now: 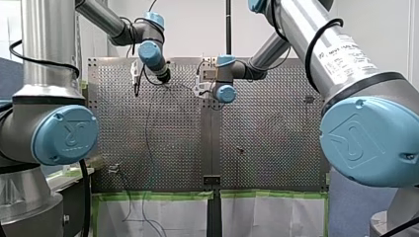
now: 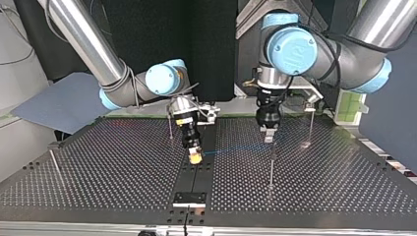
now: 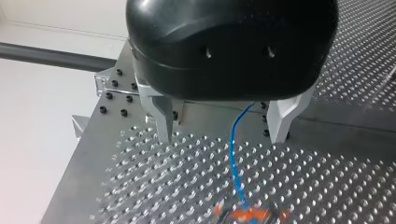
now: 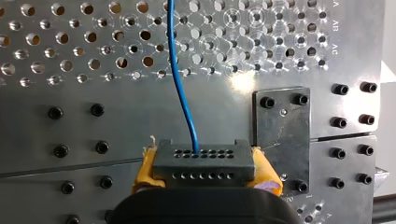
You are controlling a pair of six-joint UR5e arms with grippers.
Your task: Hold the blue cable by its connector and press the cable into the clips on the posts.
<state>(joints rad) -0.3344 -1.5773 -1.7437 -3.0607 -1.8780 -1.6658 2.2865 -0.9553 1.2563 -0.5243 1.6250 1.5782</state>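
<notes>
R gripper (image 4: 205, 171) pinches connector (image 4: 201, 157), L gripper (image 3: 223, 135) spread around cable (image 3: 232, 156); routing seems barely begun, next press cable into post (image 2: 271, 166) at connector's 3 o'clock, top view.

The perforated table (image 4: 196, 100) carries stamped letters "AB" and "AC"; my right arm's (image 1: 316, 44) white label (image 1: 346, 57) is unreadable.

White wall (image 1: 197, 29) behind perf. metal table (image 1: 276, 128) w/ green tape (image 1: 163, 195) along its near edge

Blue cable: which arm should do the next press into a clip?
Probably left. My left gripper is open astride the blue cable, right by a post in the top view. My right gripper is shut on the connector, anchoring it.
</notes>
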